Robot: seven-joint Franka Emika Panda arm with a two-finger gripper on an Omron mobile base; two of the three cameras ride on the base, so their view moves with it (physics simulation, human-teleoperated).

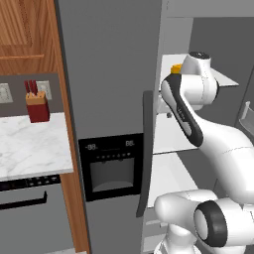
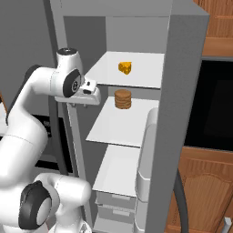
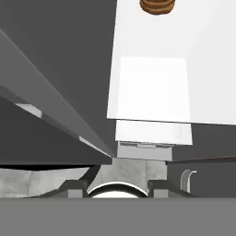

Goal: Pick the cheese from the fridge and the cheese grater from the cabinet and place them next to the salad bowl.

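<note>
Cheese (image 2: 126, 68) on the fridge's (image 2: 182, 91) top shelf, stack of cookies (image 2: 122, 99) on the shelf below, knife block (image 1: 37, 106) on the counter (image 1: 30, 144) left of the fridge

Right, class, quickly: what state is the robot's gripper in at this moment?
Gripper: open and holding nothing; the fingers stand apart, short of the fridge shelves.

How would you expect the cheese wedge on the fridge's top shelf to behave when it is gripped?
The cheese is a small wedge, so probably light. Its slanted faces may let it slip from the fingers. It rests flat on the shelf, so rolling seems unlikely.
</note>
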